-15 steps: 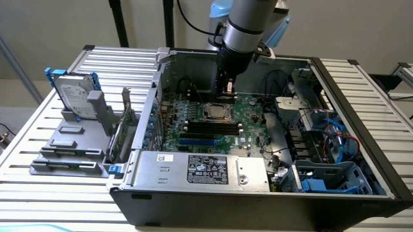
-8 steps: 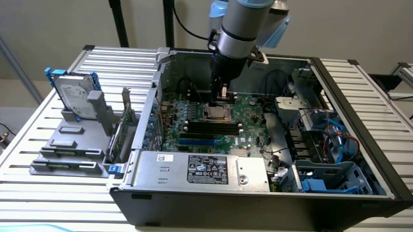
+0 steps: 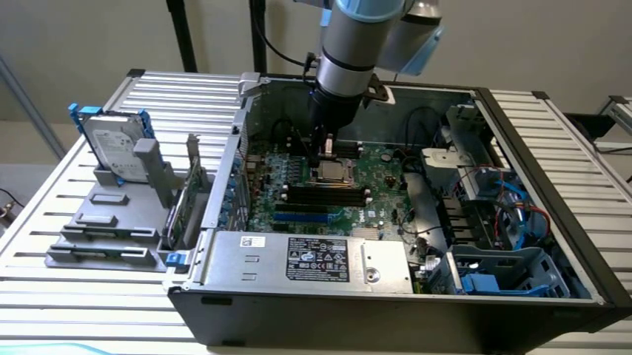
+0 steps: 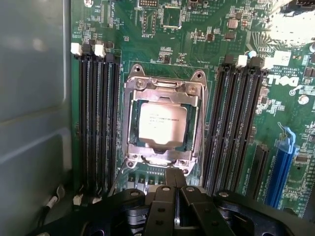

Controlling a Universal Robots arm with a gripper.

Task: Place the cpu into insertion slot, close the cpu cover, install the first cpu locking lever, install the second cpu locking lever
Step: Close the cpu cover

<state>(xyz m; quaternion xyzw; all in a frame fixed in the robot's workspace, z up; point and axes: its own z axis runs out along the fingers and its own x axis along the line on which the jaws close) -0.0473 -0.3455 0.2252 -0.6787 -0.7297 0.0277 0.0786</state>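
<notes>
Two steps look done to me: the cpu (image 4: pixel 161 123) sits in the insertion slot (image 4: pixel 135 125), cpu cover (image 4: pixel 165 89) down over it. Levers I can't judge. The end effector (image 4: pixel 174 183) hovers just beside the socket; gripper shut, empty.

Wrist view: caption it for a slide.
The cpu lies in the insertion slot, cpu cover around it, gripper close by.

Exterior view: set high off the near long side of the open computer case (image 3: pixel 296 325), well back, looking down at a slant over the whole case and the slatted table (image 3: pixel 59 296). Wrist view: aimed straight down past the gripper (image 4: pixel 174 182), close above the motherboard (image 4: pixel 236 29). Shared by the 2: the insertion slot (image 3: pixel 333 173) and the black memory slots (image 4: pixel 98 123) beside it.
</notes>
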